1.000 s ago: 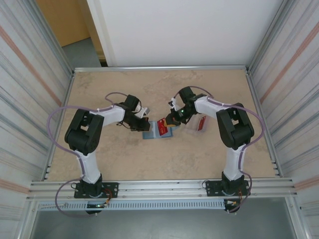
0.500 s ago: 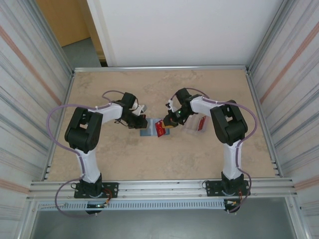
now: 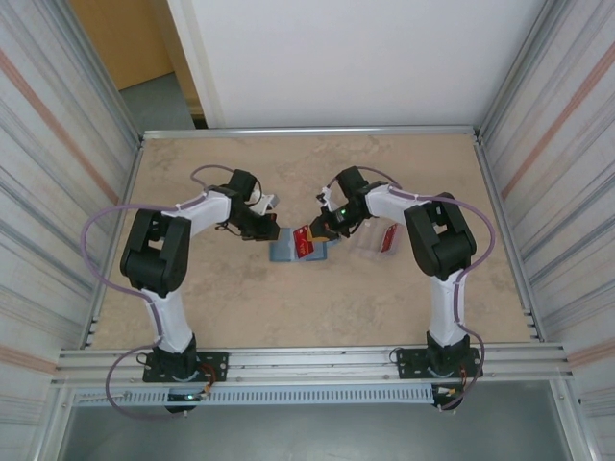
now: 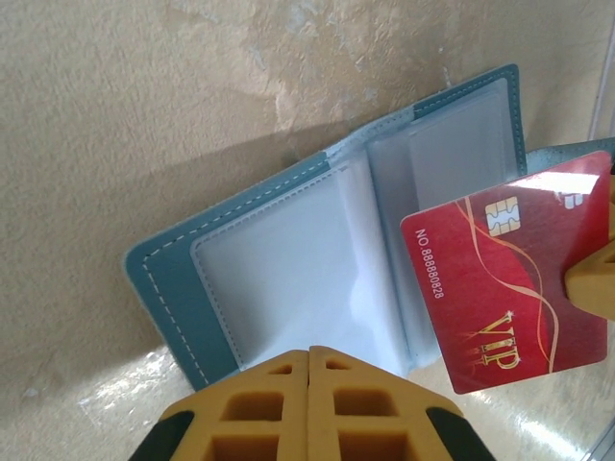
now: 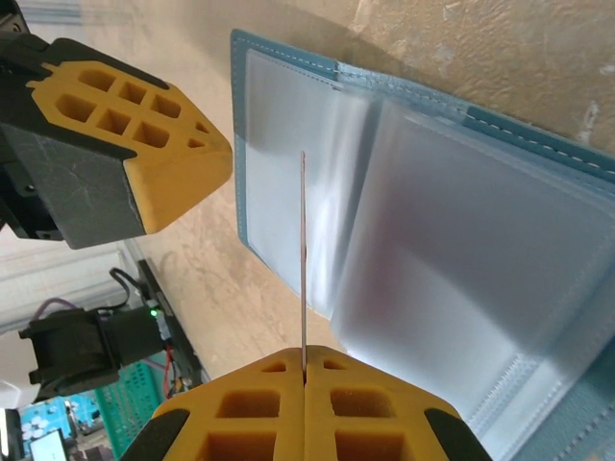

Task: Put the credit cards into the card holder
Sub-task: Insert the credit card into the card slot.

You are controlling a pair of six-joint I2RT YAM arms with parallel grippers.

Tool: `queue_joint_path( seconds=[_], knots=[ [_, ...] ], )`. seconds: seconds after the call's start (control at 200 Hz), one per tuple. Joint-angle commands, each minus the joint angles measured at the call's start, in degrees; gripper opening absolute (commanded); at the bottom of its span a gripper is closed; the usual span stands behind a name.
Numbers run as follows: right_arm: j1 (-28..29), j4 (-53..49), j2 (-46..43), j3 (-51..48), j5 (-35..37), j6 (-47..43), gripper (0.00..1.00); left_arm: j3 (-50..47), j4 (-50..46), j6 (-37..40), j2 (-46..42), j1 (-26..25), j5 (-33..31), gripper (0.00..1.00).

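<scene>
Mid-table, nearest you, the teal card holder (image 3: 282,254) lies open with its pale clear pockets (image 4: 288,279) facing up and bowed loose, not flat. Over its right half hangs a red card (image 4: 500,288), pinched at one edge by your right gripper (image 5: 305,370), whose jaws are closed tight on it. The card meets the pockets at a slant, with one corner leading.

Your left gripper (image 4: 309,360) sits at the holder's left edge, jaws nearly closed, most likely pinching its leather edge. How firmly it holds the leather cannot be told.

Beyond, toward the right edge of the table (image 3: 384,307), the clear case (image 3: 368,252) has more red cards (image 3: 389,237) waiting.

The risks, as judged from here:
- **Missed slot:** the leading corner may skate over the slick plastic. A slanted approach onto a bowed pocket would cause that.
- **Buckled pocket:** push on regardless and the pocket could crumple, or the thin card could pivot in its narrow pinch.
- **Holder shifts:** if the left gripper isn't holding firmly, the holder may slide toward the left edge or start to fold.
- **Grippers collide:** the two sit close across the holder, so a wide sideways correction could knock one against the other.
</scene>
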Motion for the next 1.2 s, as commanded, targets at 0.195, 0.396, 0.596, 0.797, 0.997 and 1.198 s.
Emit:
queue_joint_path(
  seconds=[0.195, 0.396, 0.596, 0.797, 0.997, 1.198],
  knots=[
    [0.52, 1.92, 3.71, 1.29, -0.16, 2.56, 0.0, -1.5, -0.04, 1.63, 2.62, 0.92, -1.19, 0.01],
    [0.12, 2.8, 3.5, -0.06, 0.12, 2.72, 0.0, -2.25, 0.48, 2.18, 3.13, 0.89, -1.91, 0.0],
    [-0.07, 4.1, 4.08, -0.68, -0.34, 3.54, 0.0, -2.74, 0.76, 2.57, 2.89, 0.89, -2.22, 0.0],
    [-0.15, 4.62, 4.75, -0.7, 0.0, 3.69, 0.0, -2.44, 0.71, 2.57, 3.17, 0.89, -2.37, 0.0],
    [-0.25, 4.05, 5.25, -1.15, 0.66, 2.9, 0.0, -2.11, 0.67, 2.23, 3.38, 0.86, -2.28, 0.0],
    [0.33, 2.97, 5.87, -0.13, 2.01, 1.77, 0.0, -1.76, 0.59, 2.11, 3.45, 0.83, -2.15, 0.0]
  ],
)
